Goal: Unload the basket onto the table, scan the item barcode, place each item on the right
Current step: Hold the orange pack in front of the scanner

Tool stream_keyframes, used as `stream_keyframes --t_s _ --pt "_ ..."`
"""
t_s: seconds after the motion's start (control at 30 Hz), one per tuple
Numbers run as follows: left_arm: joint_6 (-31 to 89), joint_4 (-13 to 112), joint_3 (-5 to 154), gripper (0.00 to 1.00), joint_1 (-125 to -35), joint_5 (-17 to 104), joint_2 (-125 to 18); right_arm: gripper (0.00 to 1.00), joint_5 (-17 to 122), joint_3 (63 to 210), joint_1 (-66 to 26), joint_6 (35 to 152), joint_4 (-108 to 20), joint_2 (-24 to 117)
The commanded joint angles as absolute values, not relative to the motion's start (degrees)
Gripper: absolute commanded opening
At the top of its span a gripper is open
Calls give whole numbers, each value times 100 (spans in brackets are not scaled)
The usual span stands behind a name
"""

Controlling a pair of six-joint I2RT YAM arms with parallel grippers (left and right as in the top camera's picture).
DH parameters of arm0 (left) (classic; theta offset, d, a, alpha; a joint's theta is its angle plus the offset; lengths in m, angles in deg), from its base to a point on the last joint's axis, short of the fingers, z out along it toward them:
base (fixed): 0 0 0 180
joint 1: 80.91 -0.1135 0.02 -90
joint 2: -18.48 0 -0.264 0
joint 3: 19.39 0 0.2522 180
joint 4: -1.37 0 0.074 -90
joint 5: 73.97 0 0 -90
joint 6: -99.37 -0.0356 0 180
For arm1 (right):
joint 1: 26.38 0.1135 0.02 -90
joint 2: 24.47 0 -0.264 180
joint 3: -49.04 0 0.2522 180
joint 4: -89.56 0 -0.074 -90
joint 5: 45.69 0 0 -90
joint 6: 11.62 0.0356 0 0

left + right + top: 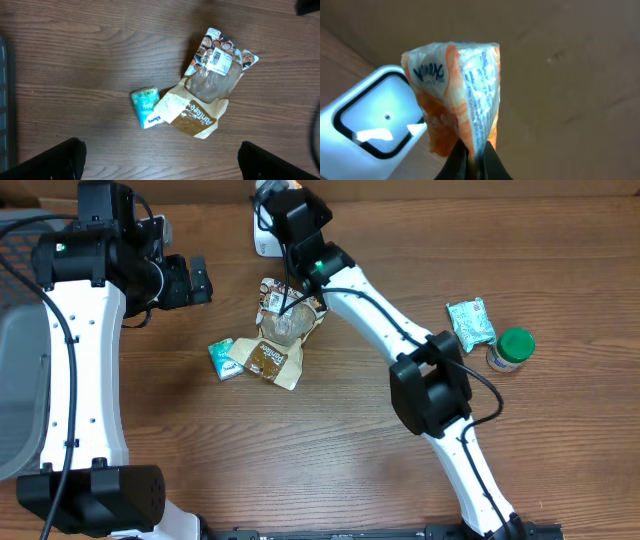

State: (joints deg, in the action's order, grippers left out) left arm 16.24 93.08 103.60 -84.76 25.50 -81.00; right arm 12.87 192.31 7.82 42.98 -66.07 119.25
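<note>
1. Orange-and-white packet [465, 95], crinkly plastic with blue print, is pinched at its lower edge between the right fingers [490, 162], which are closed tight on it.
2. The packet is held off the wood worktop [330, 470] at the far edge, upright in the right wrist view, just beside the white scanner [375, 117]. The scanner's dark-framed window sits to the packet's left in that view. Whether a barcode faces it cannot be told.
3. The scanner stands on the worktop near the top centre of the overhead view (partly hidden by the right arm).
4. Left fingers [47, 160] are spread wide and hold nothing. They hang above the worktop on the left side, well apart from the scanner.
5. Below the left wrist camera lies a cluster:
   - a clear bag [215, 75] with a printed top, a white label and a brown lower end
   - a teal tissue pack [146, 106] touching the bag's left corner
6. On the right side of the worktop a green-patterned packet [470, 323] lies just beside a small jar with a green lid [512, 348].
</note>
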Motion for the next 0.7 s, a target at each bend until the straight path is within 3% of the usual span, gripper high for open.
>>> stream_keyframes --t_s 0.0,0.67 --pt "1578 9289 10476 100 -8452 2612 -8050 4 1138 19277 779 2729 -6755 12207" --pt "1578 9287 10476 100 -8452 2612 -8050 4 1189 19279 904 2451 -6810 12321"
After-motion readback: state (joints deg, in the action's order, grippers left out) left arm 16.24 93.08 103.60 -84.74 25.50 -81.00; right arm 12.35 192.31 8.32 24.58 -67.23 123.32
